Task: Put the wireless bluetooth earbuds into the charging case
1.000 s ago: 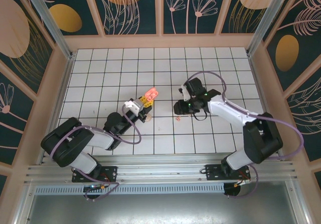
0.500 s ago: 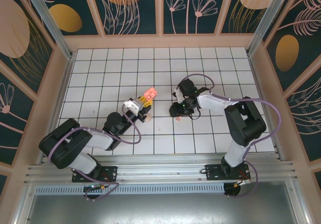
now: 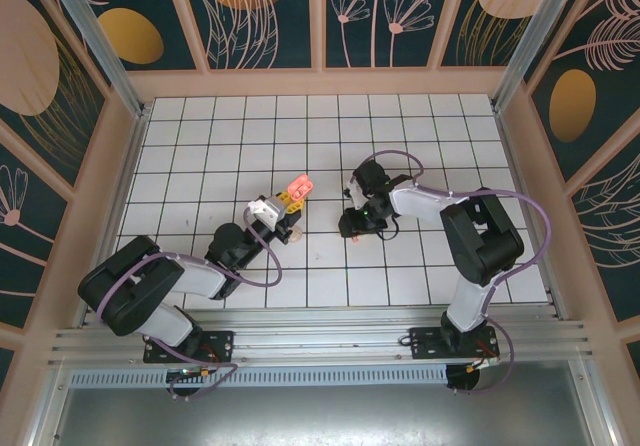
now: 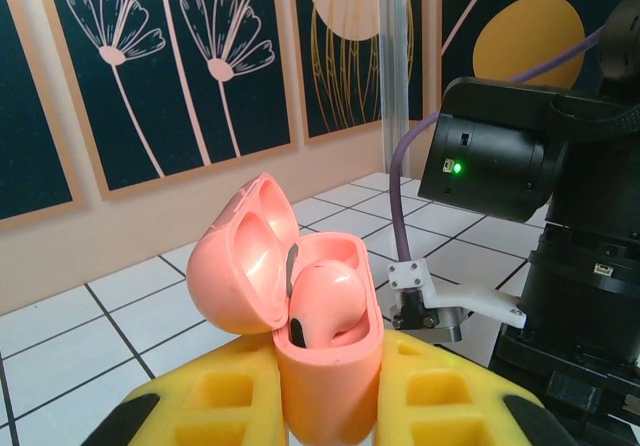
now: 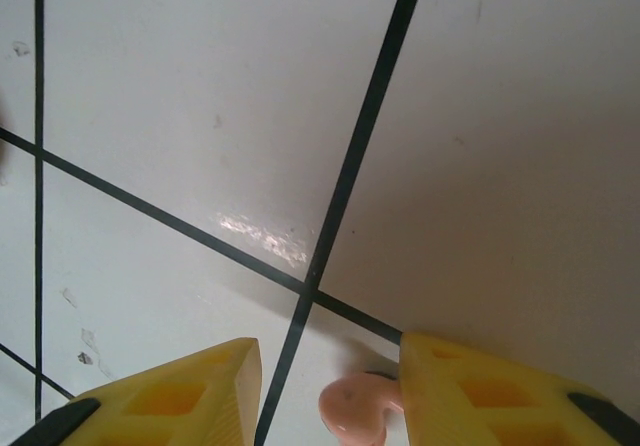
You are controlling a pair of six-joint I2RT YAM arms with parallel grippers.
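Note:
My left gripper (image 4: 328,391) is shut on the coral-pink charging case (image 4: 330,351), held upright between its yellow fingers (image 4: 215,396). The lid (image 4: 240,261) is swung open, and one pink earbud (image 4: 325,301) sits in the case. In the top view the case (image 3: 299,184) hangs above the tiles at centre-left. My right gripper (image 5: 325,396) is low over the floor, open. A second pink earbud (image 5: 355,411) lies on the tile between its fingers, touching the right finger (image 5: 500,396), with a gap to the left one (image 5: 180,401). From above, the right gripper (image 3: 350,228) stands just right of the case.
A small beige piece (image 3: 296,233) lies on the tile beside the left arm. The right arm's black wrist (image 4: 520,156) stands close in front of the held case. White tiled floor (image 3: 250,136) extends behind both grippers; wooden walls ring it.
The right arm has brought its gripper down over the pink earbud on the floor. The left arm and case have stayed put.

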